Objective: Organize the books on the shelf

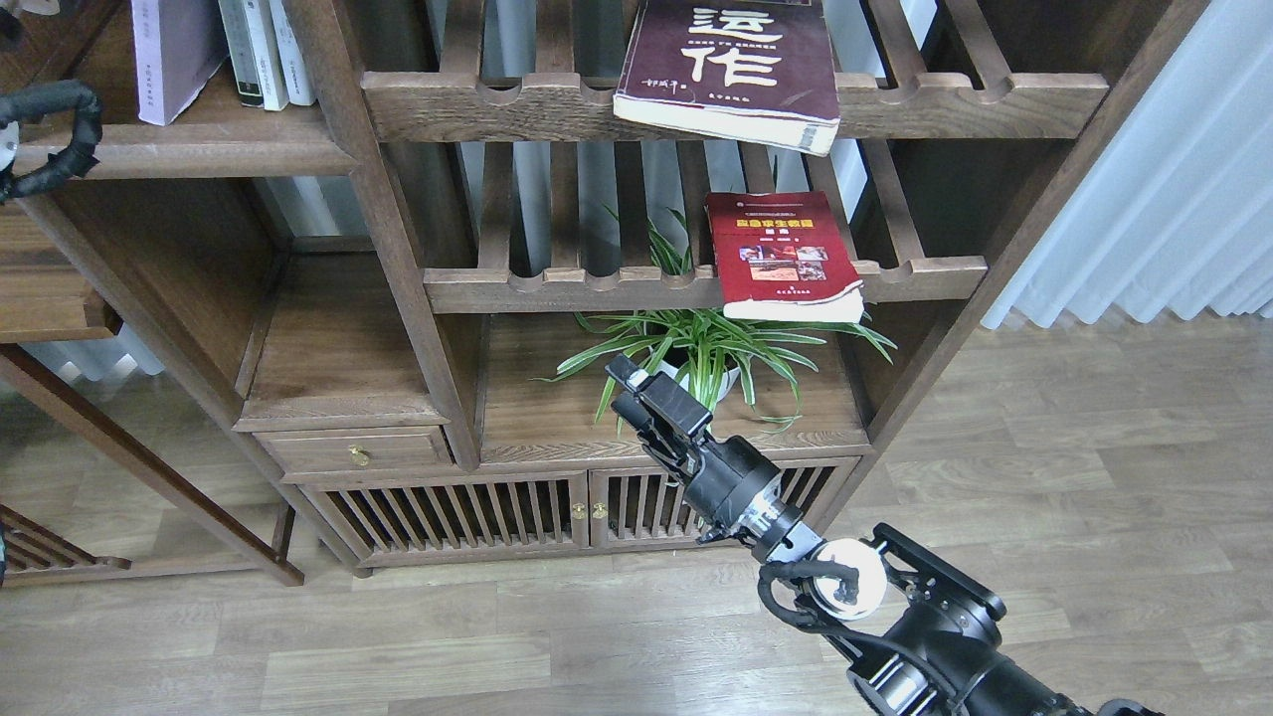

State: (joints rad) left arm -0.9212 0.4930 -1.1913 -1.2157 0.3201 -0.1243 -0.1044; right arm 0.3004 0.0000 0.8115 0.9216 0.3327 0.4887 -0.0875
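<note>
Three books need a home on the solid shelf (189, 149), the flat dark-brown board up at the top left, and only one is there now. That one is the white-and-lavender book (171, 50), which stands on the board and leans beside some slim white-spined volumes (267, 50). The biggest book out of place is the thick maroon book (741, 65) with big cream characters. It lies flat on the top slatted rack (736, 104), and its near corner sticks out over the front rail. Smaller is the red book (781, 254) with photo panels. It lies flat on the lower slatted rack (696, 288), its long side runs away from me toward the back, and its near end hangs over the rail too. A green plant (711, 348) sits under it. The right gripper (636, 383) comes up from the bottom right and points up and to the left. The red book is above it and a little to the right, quite near, so I think this arm is the one to reach it. The jaws look wide apart and hold nothing, but they are dark and I cannot tell for sure. The left arm (50, 129) only shows as a black cable at the far left edge, and its gripper is not seen.
</note>
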